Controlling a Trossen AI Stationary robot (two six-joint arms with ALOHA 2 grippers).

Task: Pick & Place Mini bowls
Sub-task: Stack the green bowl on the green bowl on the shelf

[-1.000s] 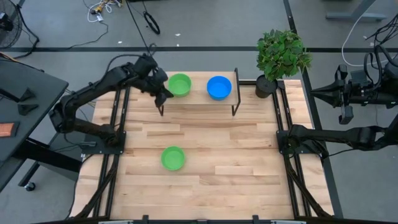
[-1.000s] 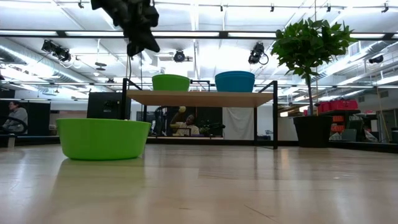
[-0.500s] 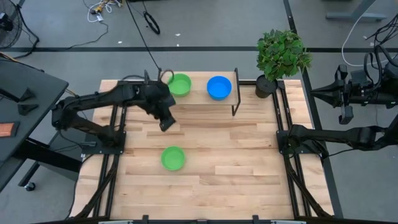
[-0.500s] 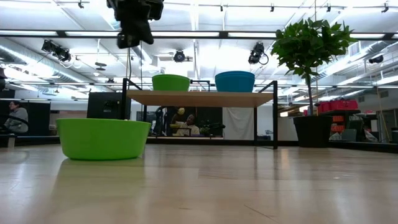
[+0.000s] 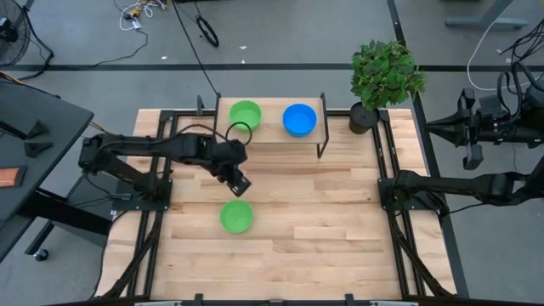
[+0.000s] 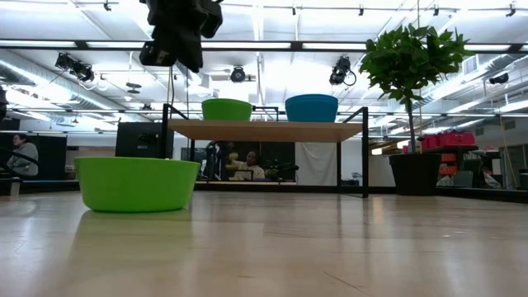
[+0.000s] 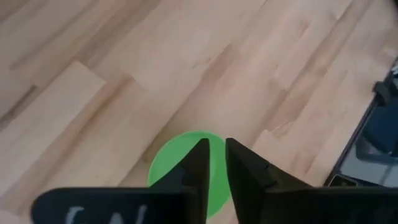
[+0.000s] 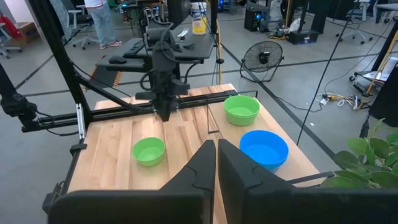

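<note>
Three mini bowls show. One green bowl (image 5: 236,216) (image 6: 136,183) (image 7: 171,168) sits on its base on the table's near middle. A second green bowl (image 5: 245,114) (image 6: 227,109) and a blue bowl (image 5: 299,119) (image 6: 311,108) stand side by side on a raised shelf (image 5: 272,136) at the far edge. My left gripper (image 5: 240,183) (image 7: 216,149) hangs in the air just on the far side of the table's green bowl, pointing down, its fingers almost together and holding nothing. My right gripper (image 5: 442,127) (image 8: 216,149) waits shut beyond the table's right edge.
A potted plant (image 5: 387,76) (image 6: 412,66) stands at the far right corner beside the shelf. The shelf rests on thin black legs (image 6: 365,153). Bare wood (image 5: 323,221) spreads across the table's middle and near right. People sit in the room beyond the table (image 6: 21,157).
My left gripper has drawn back from the green bowl on the shelf and swung toward the near edge, a little to the right, ending over the far side of the green bowl on the table. No bowl has moved.
</note>
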